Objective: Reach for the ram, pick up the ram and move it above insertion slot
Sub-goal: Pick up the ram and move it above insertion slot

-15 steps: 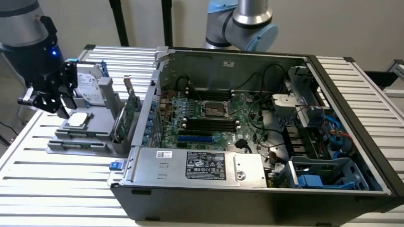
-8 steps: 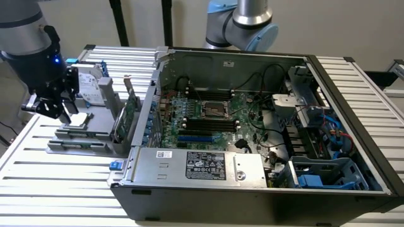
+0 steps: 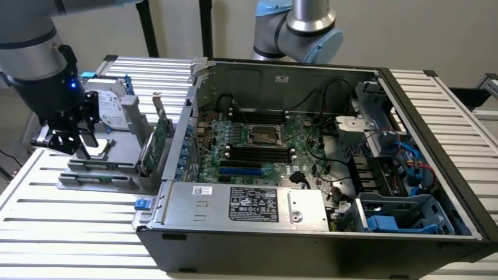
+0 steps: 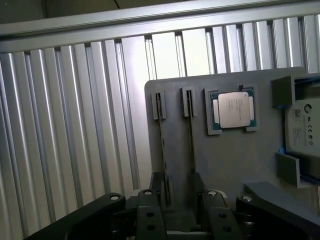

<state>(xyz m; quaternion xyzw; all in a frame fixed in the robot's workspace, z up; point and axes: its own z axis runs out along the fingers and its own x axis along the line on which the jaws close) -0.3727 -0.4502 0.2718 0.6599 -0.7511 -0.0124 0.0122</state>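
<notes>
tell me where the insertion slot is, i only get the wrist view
Observer: The insertion slot is on the motherboard inside the open computer case, to the exterior view's right of the pincer.
Operator: is it free
Observer: It looks empty, and so do the neighbouring black slots.
Operator: anything between me and the case
Observer: A taller green card stands upright in the grey fixture, close beside the case wall.
</notes>
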